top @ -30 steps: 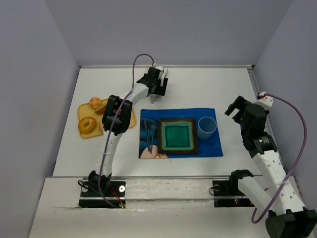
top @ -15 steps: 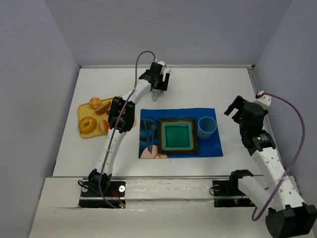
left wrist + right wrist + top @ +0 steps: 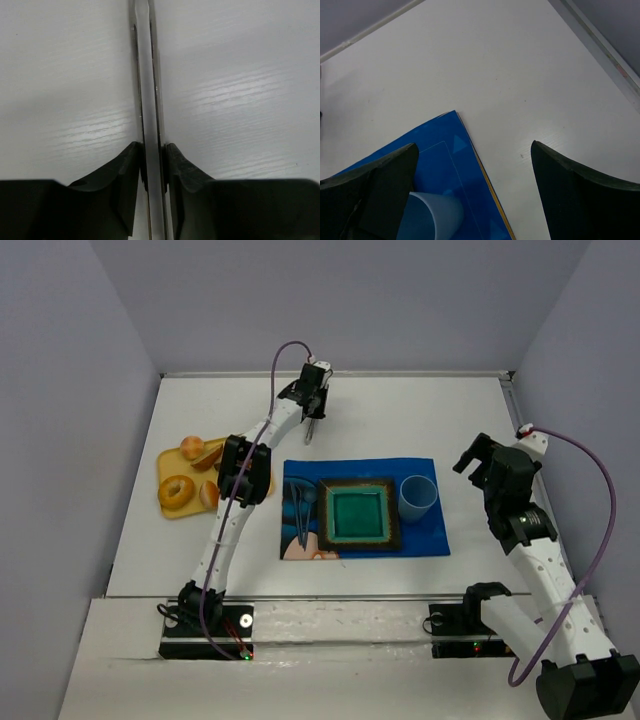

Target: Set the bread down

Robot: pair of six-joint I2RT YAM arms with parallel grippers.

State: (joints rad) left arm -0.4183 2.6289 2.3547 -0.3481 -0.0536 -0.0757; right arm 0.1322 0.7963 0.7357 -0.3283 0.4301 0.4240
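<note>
The bread lies on a yellow tray (image 3: 166, 462) at the table's left: a ring-shaped bagel (image 3: 177, 490), a small orange-tan roll (image 3: 191, 448) and other pieces beside them. My left gripper (image 3: 313, 416) is far from them, at the back of the table beyond the blue mat. In the left wrist view my left gripper (image 3: 151, 148) is shut on a thin silver utensil (image 3: 145, 75) that runs straight out between the jaws over bare white table. My right gripper (image 3: 474, 150) stands open above the mat's far right corner, holding nothing.
A blue placemat (image 3: 420, 535) holds a teal square plate with a brown rim (image 3: 357, 515), a light blue cup (image 3: 417, 496) and blue utensils (image 3: 303, 510) at its left. The cup (image 3: 427, 217) shows by my right gripper's left finger. Walls close off the back and sides.
My left gripper's jaws have closed from wide open onto the thin silver utensil, after shifting slightly toward the back. The right arm has barely moved.
</note>
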